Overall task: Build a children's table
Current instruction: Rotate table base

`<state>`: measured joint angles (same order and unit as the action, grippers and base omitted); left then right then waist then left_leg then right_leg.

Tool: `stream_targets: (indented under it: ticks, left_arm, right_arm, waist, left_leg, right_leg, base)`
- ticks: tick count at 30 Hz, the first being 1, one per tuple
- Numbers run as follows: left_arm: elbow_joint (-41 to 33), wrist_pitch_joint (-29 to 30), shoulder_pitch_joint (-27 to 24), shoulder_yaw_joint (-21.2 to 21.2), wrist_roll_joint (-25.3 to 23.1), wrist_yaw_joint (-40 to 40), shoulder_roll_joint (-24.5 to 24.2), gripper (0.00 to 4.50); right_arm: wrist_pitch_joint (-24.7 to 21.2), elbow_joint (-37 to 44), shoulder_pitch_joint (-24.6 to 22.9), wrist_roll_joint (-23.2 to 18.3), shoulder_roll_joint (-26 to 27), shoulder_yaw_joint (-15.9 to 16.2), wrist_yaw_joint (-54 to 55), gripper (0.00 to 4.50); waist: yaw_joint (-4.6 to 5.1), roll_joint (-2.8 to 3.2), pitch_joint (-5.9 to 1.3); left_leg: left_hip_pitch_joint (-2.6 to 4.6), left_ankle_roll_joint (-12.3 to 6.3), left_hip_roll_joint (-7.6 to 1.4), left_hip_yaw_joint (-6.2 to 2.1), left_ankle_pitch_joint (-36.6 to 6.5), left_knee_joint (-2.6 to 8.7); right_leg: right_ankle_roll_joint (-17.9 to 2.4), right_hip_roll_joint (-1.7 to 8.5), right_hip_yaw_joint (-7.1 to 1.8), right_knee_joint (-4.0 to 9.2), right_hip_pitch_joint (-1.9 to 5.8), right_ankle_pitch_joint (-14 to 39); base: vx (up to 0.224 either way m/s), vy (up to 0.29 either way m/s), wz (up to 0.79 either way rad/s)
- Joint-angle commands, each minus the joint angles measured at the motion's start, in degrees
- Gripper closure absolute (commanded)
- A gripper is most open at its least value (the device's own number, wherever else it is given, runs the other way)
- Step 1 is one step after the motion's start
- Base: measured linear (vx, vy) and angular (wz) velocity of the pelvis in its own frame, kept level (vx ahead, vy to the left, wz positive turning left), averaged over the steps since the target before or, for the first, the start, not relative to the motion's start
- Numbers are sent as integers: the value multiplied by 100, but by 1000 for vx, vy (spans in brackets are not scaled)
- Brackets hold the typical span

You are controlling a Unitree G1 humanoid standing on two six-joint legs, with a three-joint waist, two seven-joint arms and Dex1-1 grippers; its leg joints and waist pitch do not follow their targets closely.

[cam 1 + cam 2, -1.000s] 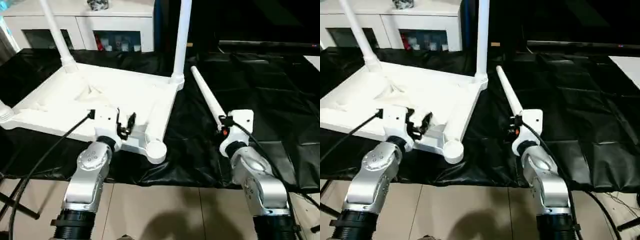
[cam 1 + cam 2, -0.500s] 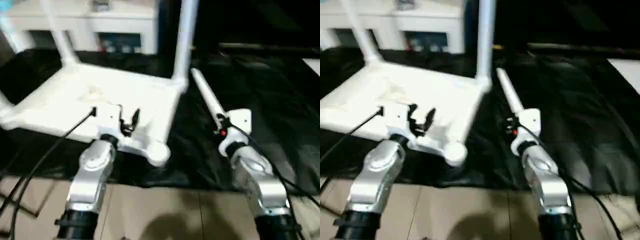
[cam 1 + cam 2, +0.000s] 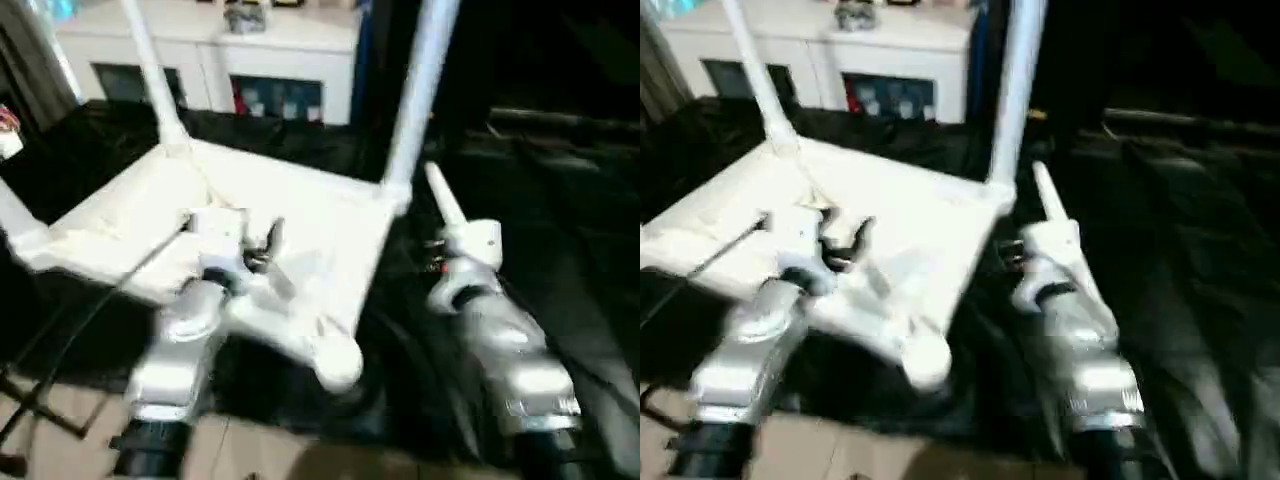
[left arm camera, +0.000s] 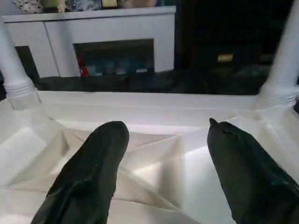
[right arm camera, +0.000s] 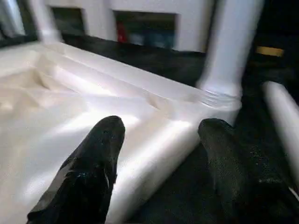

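The children's table lies upside down on a black sheet, its white top (image 3: 300, 215) facing me. Two legs stand upright in the far corners (image 3: 148, 70) (image 3: 420, 90), and a third rises at the left edge (image 3: 15, 220). The near right corner socket (image 3: 340, 362) holds no leg. A loose white leg (image 3: 443, 203) lies on the sheet beside the table's right rim. My left gripper (image 3: 265, 247) hovers open over the underside of the top. My right gripper (image 5: 161, 128) is open too, low over the sheet to the right of the rim, with the loose leg (image 5: 280, 112) just beside it.
A white cabinet (image 3: 270, 50) with shelf openings stands behind the table. The black sheet (image 3: 560, 230) stretches far to the right. Tiled floor (image 3: 60, 410) begins at the sheet's near edge, where black cables and a stand foot run at the lower left.
The head views have shifted and come closer to the table. Both grippers stay open, and the loose leg still lies beside the right wrist.
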<state>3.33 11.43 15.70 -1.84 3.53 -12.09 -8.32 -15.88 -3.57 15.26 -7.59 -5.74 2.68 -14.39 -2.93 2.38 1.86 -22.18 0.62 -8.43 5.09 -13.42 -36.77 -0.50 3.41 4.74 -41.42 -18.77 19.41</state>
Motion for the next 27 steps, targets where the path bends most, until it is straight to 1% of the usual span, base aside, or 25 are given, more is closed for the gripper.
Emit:
stream_targets:
  ticks: [1, 2, 3, 4, 5, 6, 7, 8, 9, 10, 11, 12, 13, 14, 15, 16, 17, 18, 19, 20, 21, 23, 24, 25, 27]
  left_arm:
    - [-68, -69, -112, 382, 65, -621, -123, 124]
    - [-71, -81, -124, 409, 61, -670, -151, 124]
    - [-92, -141, -191, 540, 64, -950, -307, 124]
    - [-126, -160, -264, 638, 175, -1348, -509, 124]
    - [-148, -95, -311, 691, 309, -1714, -687, 124]
    - [-152, -72, -320, 701, 345, -1805, -730, 124]
    - [-95, -75, -318, 760, 417, -2207, -974, 124]
    - [-28, -74, -288, 774, 455, -2469, -1129, 124]
    - [19, -83, -266, 777, 471, -2627, -1222, 124]
    - [19, -83, -266, 777, 471, -2627, -1222, 124]
    - [125, -127, -179, 873, 505, -3197, -1519, 124]
    - [196, -76, -114, 953, 535, -3512, -1693, 124]
    - [239, -39, -75, 1000, 555, -3691, -1794, 124]
    - [280, -51, -35, 1057, 550, -3853, -1890, 124]
    - [280, -51, -35, 1057, 550, -3853, -1890, 124]
    - [314, -3, 28, 1135, 577, -4092, -2030, 124]
    - [308, 34, 73, 1204, 604, -4309, -2154, 124]
    - [236, 225, 165, 1305, 760, -4780, -2406, 124]
    - [189, 299, 196, 1349, 832, -4976, -2509, 124]
    - [156, 325, 229, 1406, 845, -5176, -2617, 124]
    - [140, 362, 252, 1459, 837, -5317, -2694, 124]
    - [196, 326, 298, 1536, 783, -5495, -2768, 124]
    - [321, 286, 371, 1647, 674, -5697, -2835, 124]
    - [402, 240, 409, 1715, 577, -5736, -2847, 124]
    - [477, 246, 450, 1771, 515, -5724, -2848, 124]
  right_arm:
    - [-53, 90, -105, -1, -205, -134, -72, 159]
    - [-53, 98, -111, -7, -211, -132, -87, 159]
    - [-52, 149, -144, -15, -260, -114, -169, 159]
    - [-64, 187, -163, 26, -361, -75, -288, 159]
    - [-79, 211, -171, 29, -461, -49, -422, 159]
    - [-84, 215, -171, 27, -487, -43, -458, 159]
    - [-125, 236, -168, -24, -610, -35, -650, 159]
    - [-158, 241, -163, -56, -698, -22, -782, 159]
    - [-179, 242, -158, -75, -753, -12, -860, 159]
    - [-179, 242, -158, -75, -753, -12, -860, 159]
    - [-166, 208, -148, -89, -961, 73, -1123, 159]
    - [-156, 194, -149, -108, -1051, 113, -1242, 159]
    - [-152, 186, -150, -119, -1100, 135, -1307, 159]
    - [-154, 188, -153, -144, -1134, 150, -1375, 159]
    - [-154, 188, -153, -144, -1134, 150, -1375, 159]
    - [-157, 209, -158, -164, -1192, 165, -1488, 159]
    - [-173, 234, -163, -182, -1247, 175, -1592, 159]
    - [-218, 309, -179, -233, -1392, 205, -1854, 159]
    - [-238, 344, -196, -250, -1460, 221, -1969, 159]
    - [-262, 383, -226, -241, -1549, 251, -2101, 159]
    - [-277, 409, -250, -232, -1617, 280, -2200, 159]
    - [-304, 439, -279, -255, -1704, 325, -2298, 159]
    - [-315, 481, -319, -275, -1819, 388, -2424, 159]
    - [-331, 515, -342, -287, -1868, 408, -2490, 159]
    - [-357, 547, -357, -304, -1902, 414, -2542, 159]
  waist:
    - [144, 39, -444]
    - [102, -28, -496]
    - [40, -261, -475]
    - [17, -489, -431]
    - [-169, -394, -363]
    - [-126, -287, -433]
    - [-108, -258, -438]
    - [-90, -216, -431]
    - [-41, -131, -358]
    - [-15, -97, -296]
    - [0, -83, -227]
    - [-6, -93, -137]
    - [0, -120, -93]
    - [-18, -110, -51]
    - [-28, -133, -53]
    - [-31, -131, -60]
    - [-42, -133, -84]
    - [-64, -68, -121]
    - [-63, -69, -136]
    - [-54, -90, -130]
    - [-64, -112, -128]
    - [-64, -114, -121]
    - [-74, -114, -132]
    - [-80, -98, -144]
    - [-80, -110, -149]
  left_leg:
    - [843, -3123, -970, -722, 3891, 322]
    - [881, -3016, -905, -711, 4725, 186]
    - [496, -2277, -372, -349, 4488, -72]
    - [45, -1750, 46, -108, 3451, -97]
    - [-144, -965, 127, 8, 1499, 6]
    - [-84, -132, 42, 29, 919, 235]
    - [-33, -35, 6, 26, 819, 278]
    - [-24, 14, -26, 16, 713, 332]
    - [14, 194, -132, 7, 292, 436]
    - [42, 284, -192, -8, -135, 510]
    - [125, 441, -267, 22, -1022, 605]
    - [202, 522, -305, 62, -1949, 678]
    - [234, 551, -305, 91, -2314, 695]
    - [321, 624, -315, 108, -2814, 712]
    - [355, 645, -319, 120, -2887, 718]
    - [355, 635, -323, 121, -2818, 727]
    - [341, 603, -322, 124, -2667, 741]
    - [276, 566, -351, 132, -2232, 793]
    - [231, 540, -353, 148, -1961, 800]
    - [207, 522, -348, 160, -1865, 807]
    - [211, 449, -343, 205, -1721, 787]
    - [219, 439, -342, 216, -1734, 781]
    - [222, 416, -355, 241, -1616, 770]
    - [225, 420, -359, 257, -1518, 759]
    - [222, 404, -360, 270, -1430, 750]
  right_leg:
    - [476, 284, -313, -12, -715, -619]
    - [570, 392, -471, 111, -800, -1094]
    - [483, 582, -758, 613, -619, -2430]
    - [765, 597, -858, 646, -310, -3184]
    - [696, 750, -873, 731, -135, -3975]
    - [317, 479, -625, 564, 15, -4700]
    - [191, 429, -579, 579, 6, -4595]
    - [82, 394, -540, 596, 14, -4325]
    - [-259, 346, -485, 676, -43, -3276]
    - [-453, 331, -460, 736, -71, -2456]
    - [-766, 323, -477, 844, -88, -950]
    - [-881, 330, -513, 963, -157, 521]
    - [-834, 339, -533, 1033, -203, 1201]
    - [-694, 381, -553, 1126, -278, 2198]
    - [-552, 423, -571, 1199, -286, 2667]
    - [-518, 438, -576, 1219, -276, 2723]
    - [-498, 444, -583, 1220, -251, 2662]
    - [-610, 433, -601, 1162, -202, 2003]
    - [-738, 415, -596, 1103, -172, 1484]
    - [-774, 407, -586, 1097, -150, 1333]
    - [-836, 407, -592, 1094, -165, 1285]
    - [-844, 412, -594, 1106, -171, 1379]
    - [-864, 426, -603, 1118, -169, 1444]
    - [-899, 419, -603, 1105, -171, 1323]
    - [-933, 415, -603, 1099, -167, 1199]
  base:
    - [108, -16, -11]
    - [0, 0, 0]
    - [0, 0, 0]
    - [-101, -26, 4]
    - [-11, -55, 6]
    - [-11, -55, 6]
    - [-16, -62, 0]
    - [-56, -46, 1]
    - [-56, -46, 1]
    - [-61, -33, -3]
    - [-75, -16, 1]
    - [-75, -16, 1]
    - [-99, 2, 4]
    - [-105, 11, 2]
    - [-105, 11, 2]
    - [-81, 12, -1]
    - [-50, 6, -3]
    - [-50, 6, -3]
    - [0, 0, 0]
    - [0, 0, 0]
    - [0, 0, 0]
    - [0, 0, 0]
    - [0, 0, 0]
    - [0, 0, 0]
    - [0, 0, 0]
